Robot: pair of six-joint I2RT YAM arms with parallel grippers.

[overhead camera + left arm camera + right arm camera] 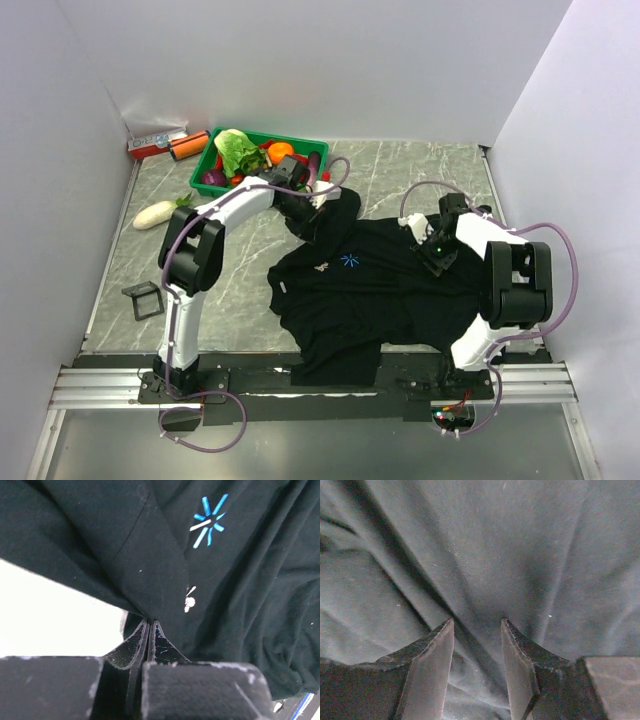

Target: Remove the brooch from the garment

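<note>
Nearest the lens, bottom centre of the left wrist view: black two-finger left gripper [150, 624], pressed together, pinching a fold at the edge of the large black short-sleeved shirt of soft matte fabric [100, 535]. Just up and right of the tips, a small white fleck [189, 601] on the cloth. Farther out, upper right of that frame: the tiny blue-and-white star-shaped logo [209, 520], printed on the shirt, apart from the fingers.

Bottom of the right wrist view: black right gripper [477, 630], spread, nothing between the fingers, only creased black cloth beyond.

Shown from the top view alone: whole shirt lying rumpled at mid-frame on the grey marbled table [420, 170]; printed logo near the shirt's middle, between the two grippers; left gripper at the shirt's upper-left edge, right gripper over its right part; green plastic tray of vegetables [207, 163] at upper left, beyond the left gripper.
</note>
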